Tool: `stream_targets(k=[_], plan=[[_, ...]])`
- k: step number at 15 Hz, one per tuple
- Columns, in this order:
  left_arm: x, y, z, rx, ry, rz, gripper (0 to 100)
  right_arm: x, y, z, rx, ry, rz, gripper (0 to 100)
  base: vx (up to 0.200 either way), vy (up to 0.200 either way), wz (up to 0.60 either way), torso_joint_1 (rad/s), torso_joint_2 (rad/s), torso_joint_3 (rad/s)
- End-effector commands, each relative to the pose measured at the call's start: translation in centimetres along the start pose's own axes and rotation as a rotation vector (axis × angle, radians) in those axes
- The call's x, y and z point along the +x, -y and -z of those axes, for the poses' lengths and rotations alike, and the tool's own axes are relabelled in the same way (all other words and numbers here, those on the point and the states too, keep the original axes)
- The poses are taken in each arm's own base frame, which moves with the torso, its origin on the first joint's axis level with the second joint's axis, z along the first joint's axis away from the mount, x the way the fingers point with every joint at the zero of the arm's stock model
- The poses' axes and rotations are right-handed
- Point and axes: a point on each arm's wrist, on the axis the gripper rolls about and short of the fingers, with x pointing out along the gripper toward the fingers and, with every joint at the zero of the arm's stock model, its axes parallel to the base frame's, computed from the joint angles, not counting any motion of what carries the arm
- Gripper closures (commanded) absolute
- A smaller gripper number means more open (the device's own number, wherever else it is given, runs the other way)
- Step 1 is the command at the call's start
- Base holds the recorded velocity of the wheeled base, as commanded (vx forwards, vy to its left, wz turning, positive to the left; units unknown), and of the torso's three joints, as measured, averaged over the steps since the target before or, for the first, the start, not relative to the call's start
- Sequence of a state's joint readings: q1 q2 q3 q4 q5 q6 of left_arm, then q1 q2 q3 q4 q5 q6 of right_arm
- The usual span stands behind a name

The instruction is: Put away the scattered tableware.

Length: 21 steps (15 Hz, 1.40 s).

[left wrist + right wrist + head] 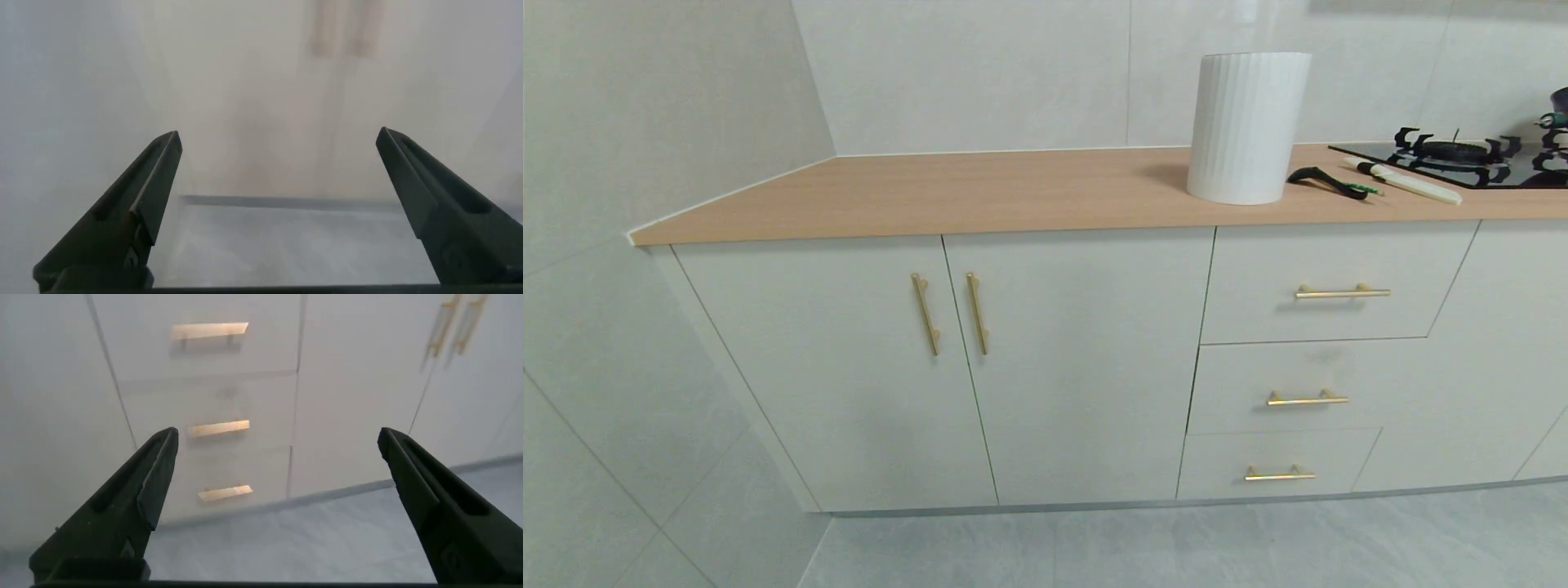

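On the wooden countertop (980, 192) at the right lie a black-handled utensil (1327, 181) and a cream-handled knife (1409, 181), beside a tall white ribbed container (1245, 126). My left gripper (278, 147) is open with nothing between its fingers, facing a pale cabinet front and grey floor. My right gripper (278, 445) is open too and holds nothing; it faces the drawer stack (212, 425) low down.
White cabinets with two doors (947, 359) and three drawers (1307, 343), all shut, with gold handles. A black gas hob (1462, 155) sits at the counter's far right. Tiled walls close off the left corner. Grey floor lies in front.
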<state>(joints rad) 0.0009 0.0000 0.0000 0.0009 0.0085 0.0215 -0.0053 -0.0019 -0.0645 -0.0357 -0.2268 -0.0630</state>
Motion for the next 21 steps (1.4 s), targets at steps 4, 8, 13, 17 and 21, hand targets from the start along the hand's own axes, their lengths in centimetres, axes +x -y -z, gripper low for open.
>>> stream_targets(k=[4, 8, 13, 17, 21], plan=[[0.00, 0.02, 0.01, -0.017, -0.001, 0.009, 0, 0.40, -0.30, 1.55, -0.019, -0.045, -0.057, 0, 0.000, 0.000, 0.00, 0.000, 0.00, 0.000], [0.00, 0.02, 0.01, -0.015, -0.001, 0.009, 0, 0.36, -0.62, 1.66, 0.000, -0.047, -0.197, 0, 0.000, 0.000, 0.00, 0.000, 0.00, 0.000], [0.00, 0.02, 0.01, -0.017, -0.001, 0.009, 0, 0.32, -0.73, 2.12, 0.030, -0.091, -0.247, 0, 0.000, 0.000, 0.00, 0.000, 0.00, 0.000], [0.00, 0.02, 0.01, -0.017, -0.001, 0.009, 0, 0.31, -0.73, 2.12, 0.040, -0.091, -0.246, 0, 0.000, 0.000, 0.00, 0.000, 0.00, 0.000], [0.00, 0.02, 0.01, -0.017, -0.001, 0.009, 0, 0.31, -0.73, 2.12, 0.040, -0.091, -0.246, 0, 0.000, 0.000, 0.00, 0.000, 0.00, 0.000]])
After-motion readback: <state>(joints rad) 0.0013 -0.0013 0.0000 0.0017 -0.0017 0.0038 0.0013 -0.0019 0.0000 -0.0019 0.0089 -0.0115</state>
